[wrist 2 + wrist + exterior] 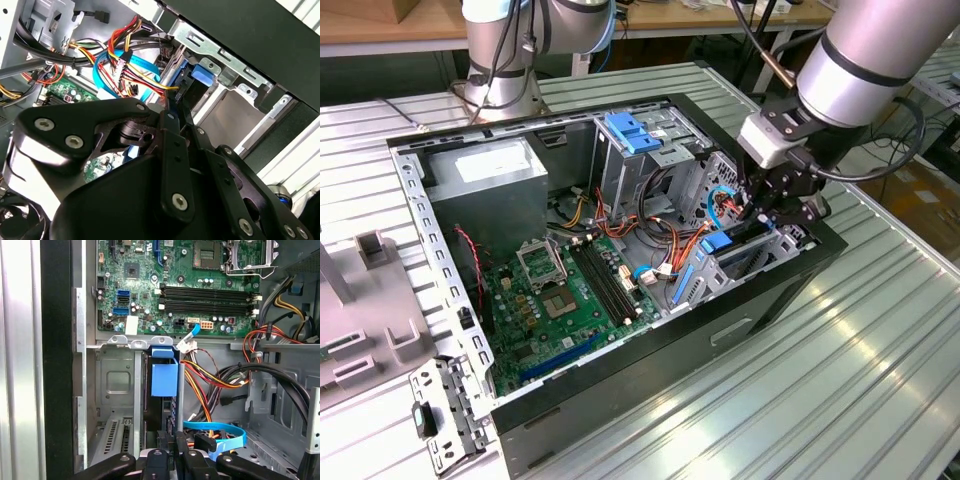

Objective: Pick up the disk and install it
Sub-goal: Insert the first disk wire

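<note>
In the drive bay (117, 390) at the case's (620, 390) 3 o'clock corner in the exterior view, gripper (167, 452) is clamped on the disk (164, 380), which stands on edge; its lower end is hidden behind the fingers (155, 460).

Your arm (865, 60): fat silver-grey tube, black joint band at 3 o'clock. White wrist block, black cables looping off it. Gripper (772, 205): matte black linkage plates, silver screw heads in both wrist views.
</note>
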